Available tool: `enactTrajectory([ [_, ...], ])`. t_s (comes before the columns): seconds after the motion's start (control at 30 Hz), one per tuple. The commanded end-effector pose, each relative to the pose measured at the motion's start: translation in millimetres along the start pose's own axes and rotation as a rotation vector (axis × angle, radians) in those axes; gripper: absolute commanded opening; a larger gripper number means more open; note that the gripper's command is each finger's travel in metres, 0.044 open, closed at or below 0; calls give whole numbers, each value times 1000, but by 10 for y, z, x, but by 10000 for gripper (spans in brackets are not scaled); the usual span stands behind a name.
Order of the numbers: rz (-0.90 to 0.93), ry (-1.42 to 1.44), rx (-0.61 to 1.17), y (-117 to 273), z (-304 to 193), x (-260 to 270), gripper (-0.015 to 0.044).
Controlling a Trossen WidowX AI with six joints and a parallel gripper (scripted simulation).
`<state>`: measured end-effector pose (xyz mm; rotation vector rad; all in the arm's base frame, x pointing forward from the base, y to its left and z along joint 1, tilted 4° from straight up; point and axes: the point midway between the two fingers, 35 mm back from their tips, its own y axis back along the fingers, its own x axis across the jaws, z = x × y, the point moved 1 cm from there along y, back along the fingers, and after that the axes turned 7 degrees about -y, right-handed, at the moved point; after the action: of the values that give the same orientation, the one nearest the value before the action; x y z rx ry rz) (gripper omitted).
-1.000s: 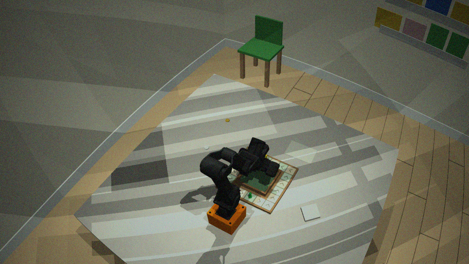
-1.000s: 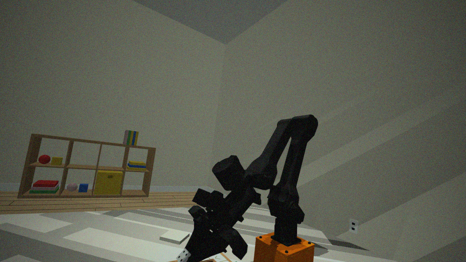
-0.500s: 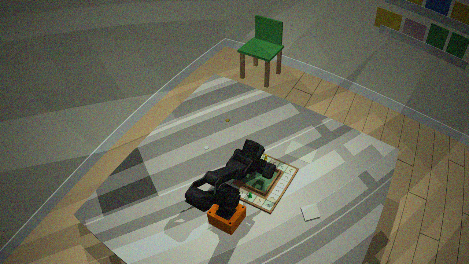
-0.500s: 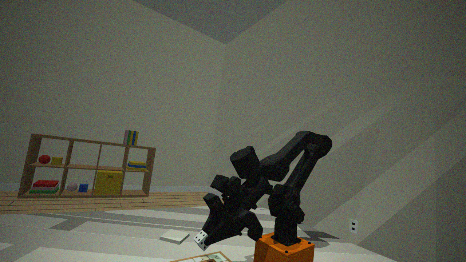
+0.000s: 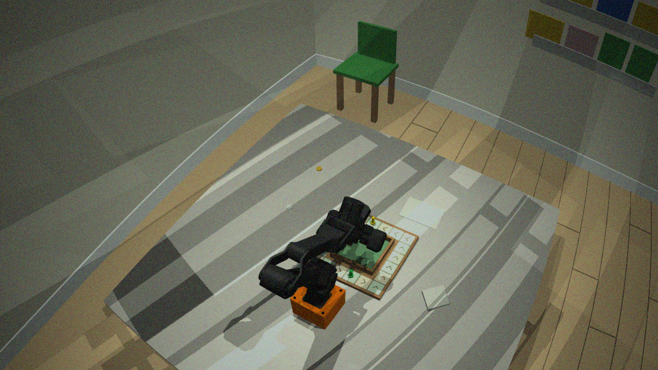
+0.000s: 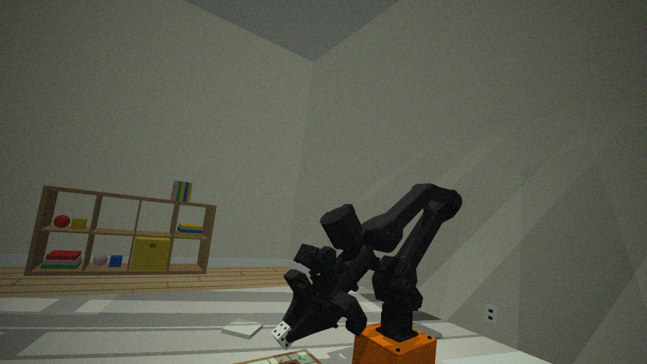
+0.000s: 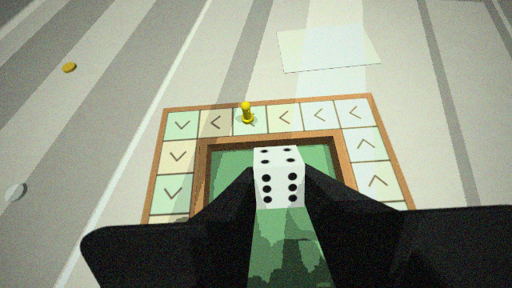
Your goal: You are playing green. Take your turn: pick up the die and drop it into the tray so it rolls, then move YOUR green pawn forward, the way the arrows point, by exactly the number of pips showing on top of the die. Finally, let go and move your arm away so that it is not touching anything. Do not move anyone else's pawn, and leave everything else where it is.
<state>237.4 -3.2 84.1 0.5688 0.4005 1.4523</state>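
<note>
My gripper (image 6: 285, 331) (image 7: 277, 172) is shut on the white die (image 6: 280, 334) (image 7: 279, 186), one finger on each side of it. It holds the die above the green-floored tray (image 5: 370, 272) (image 7: 344, 168) in the middle of the board. In the wrist view the die shows a six on the face toward the camera and a four on the face beyond it. The green pawn (image 5: 350, 273) stands upright on a square of the board's near row, close to the arm's base. The yellow pawn (image 5: 372, 220) (image 7: 246, 113) stands on the far row. The die is hidden in the top view.
The arrow board (image 5: 402, 248) (image 7: 378, 182) surrounds the tray. A flat pale sheet (image 5: 421, 212) (image 7: 328, 48) lies beyond it. A pale square block (image 5: 435, 297) (image 6: 242, 328) lies to one side. A gold disc (image 5: 318, 168) (image 7: 69, 67) and a whitish disc (image 5: 289, 206) (image 7: 15, 192) lie on the other side.
</note>
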Motion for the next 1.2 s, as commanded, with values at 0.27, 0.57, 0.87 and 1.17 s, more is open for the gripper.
enactTrajectory([
  [0.27, 0, 0, 0, 0, 1, 0, 131],
  [0.57, -5, 0, 3, 265, 302, 39, 368],
  [0.87, -38, 2, 274, 130, 295, 36, 440],
  [1.17, -89, -1, 688, -121, 235, 25, 440],
])
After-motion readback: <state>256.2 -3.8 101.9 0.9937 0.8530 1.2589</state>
